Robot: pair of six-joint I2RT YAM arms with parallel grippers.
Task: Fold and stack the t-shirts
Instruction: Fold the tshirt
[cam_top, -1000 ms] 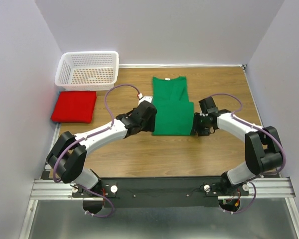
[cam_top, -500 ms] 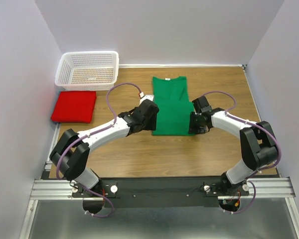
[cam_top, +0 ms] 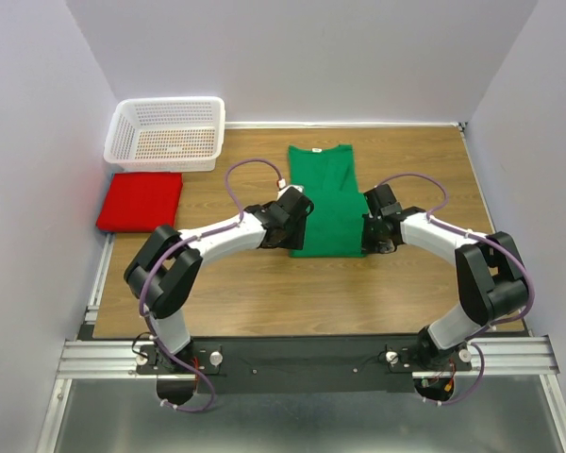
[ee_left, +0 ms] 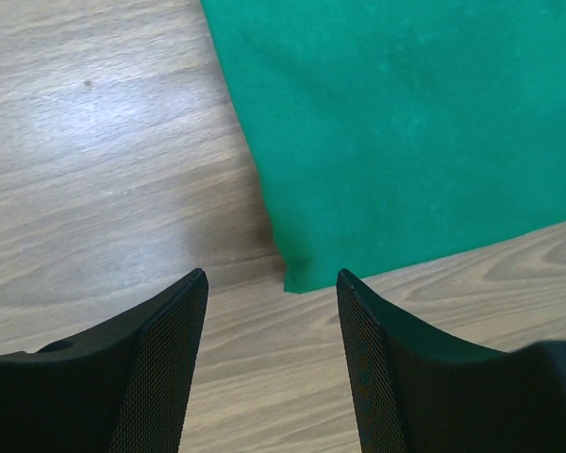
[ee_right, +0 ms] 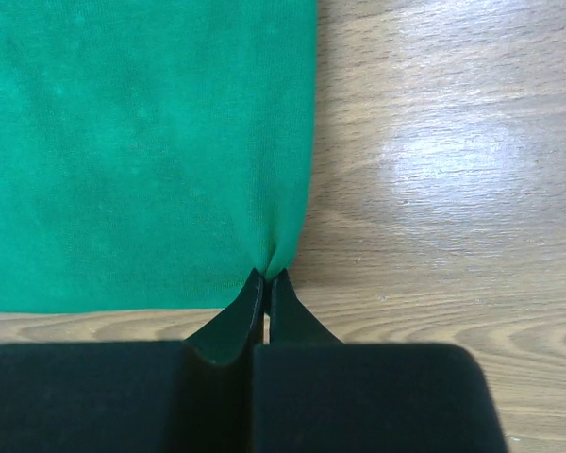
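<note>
A green t-shirt lies flat in the middle of the table, folded lengthwise, collar at the far end. My right gripper is shut on the near right corner of the green t-shirt, pinching the cloth into a small pucker. My left gripper hovers open just short of the near left corner of the green t-shirt, with bare wood between its fingers. A red t-shirt lies folded into a square at the left edge of the table.
A white perforated basket stands at the back left, just behind the red t-shirt. Grey walls close in the wooden table on the left, back and right.
My right gripper closed on the shirt's near right corner. My left gripper moved right, up to the near left corner, and stayed open.
</note>
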